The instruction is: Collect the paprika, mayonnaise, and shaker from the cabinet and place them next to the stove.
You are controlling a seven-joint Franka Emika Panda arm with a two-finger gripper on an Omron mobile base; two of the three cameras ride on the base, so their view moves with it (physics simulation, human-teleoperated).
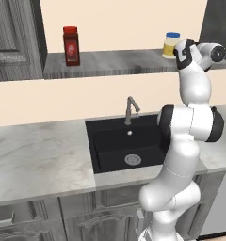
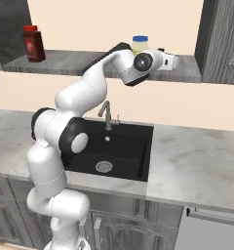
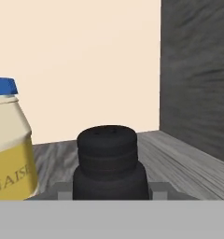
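The doorless cabinet's grey shelf point(image 1: 115, 63) point(image 2: 65, 63) carries all three things. The red paprika bottle point(image 1: 71, 46) point(image 2: 33, 44) stands upright at its left end. The pale yellow mayonnaise jar point(image 1: 171, 45) point(image 2: 140, 45) point(image 3: 9, 144) with its blue lid stands near the right end. Just right of the jar, the small black shaker point(image 3: 109, 163) sits upright on the shelf, with my gripper point(image 3: 111, 190) shut on its base, one finger at each side. The cabinet's dark side wall point(image 3: 198, 79) rises close on the right. The stove is out of view.
Below the shelf, a black sink point(image 1: 126, 146) with a grey faucet point(image 1: 130, 109) is set in a marble counter point(image 1: 35, 155) point(image 2: 197, 161). Dark panelled units with doors point(image 1: 11, 37) point(image 2: 226, 39) flank the shelf. My arm reaches up over the sink.
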